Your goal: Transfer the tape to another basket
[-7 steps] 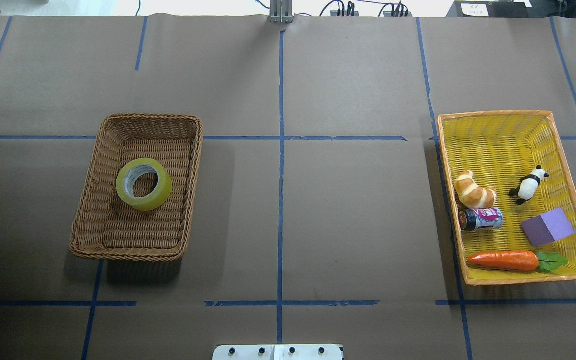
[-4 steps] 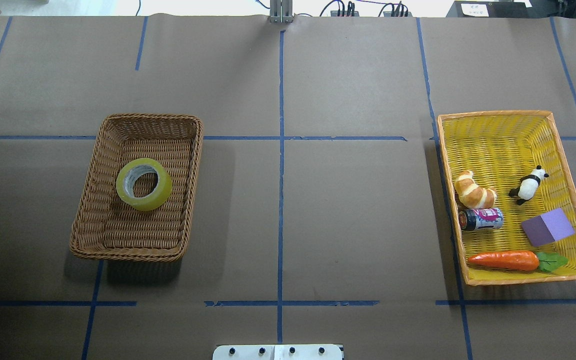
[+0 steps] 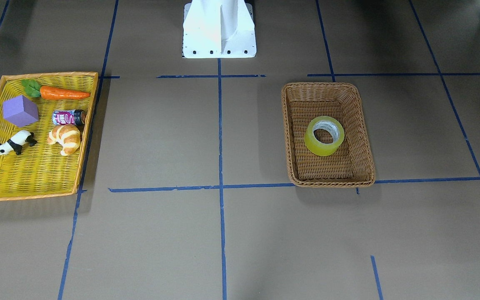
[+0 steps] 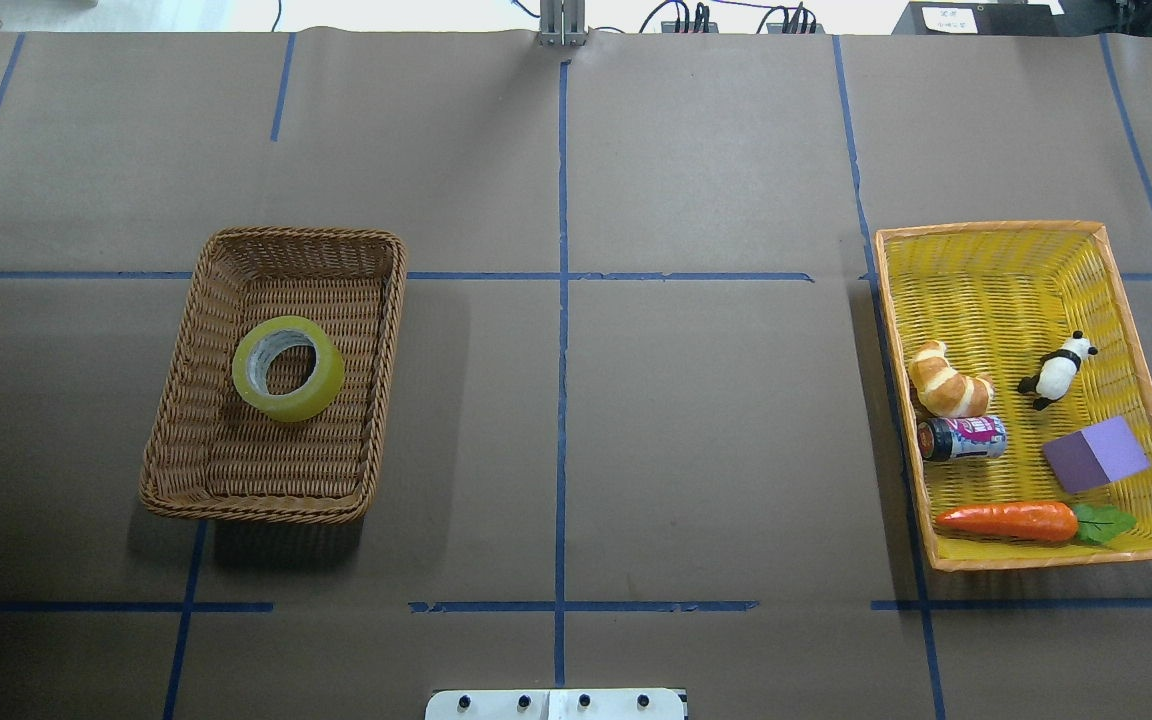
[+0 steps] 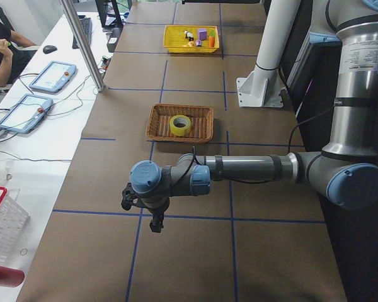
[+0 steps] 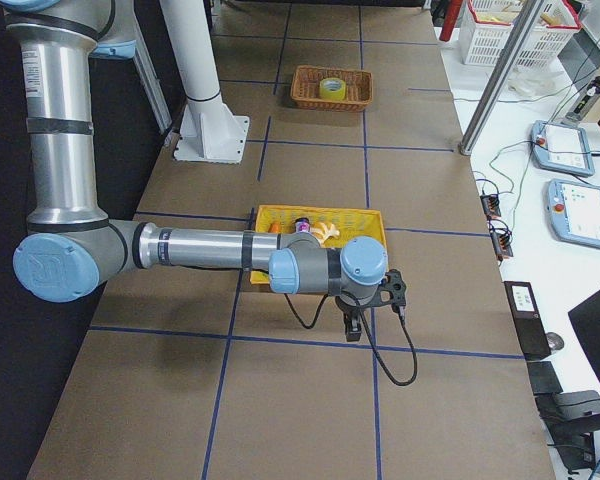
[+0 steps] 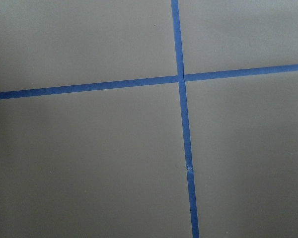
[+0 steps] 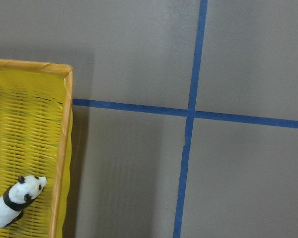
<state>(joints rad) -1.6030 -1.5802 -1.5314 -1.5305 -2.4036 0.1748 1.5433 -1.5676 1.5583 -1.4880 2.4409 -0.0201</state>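
The yellow tape point(image 4: 324, 384) lies flat in the middle of the brown wicker basket point(image 4: 377, 400) on the table's left half; both also show in the front view, tape point(image 3: 318, 147) and basket point(image 3: 331, 182). My left gripper point(image 5: 155, 221) hangs over bare table well to the left of the basket, shown only in the exterior left view. My right gripper point(image 6: 351, 328) hangs beside the yellow tray, shown clearly only in the exterior right view. Both are open. No wrist view shows fingers.
A shallow yellow tray point(image 4: 994, 229) at the right holds a croissant point(image 4: 948, 381), a panda point(image 4: 1058, 371), a can point(image 4: 964, 438), a purple block point(image 4: 1096, 454) and a carrot point(image 4: 1008, 521). Blue tape lines point(image 4: 562, 300) cross the brown table. The robot's base point(image 3: 219, 29) stands at the near edge.
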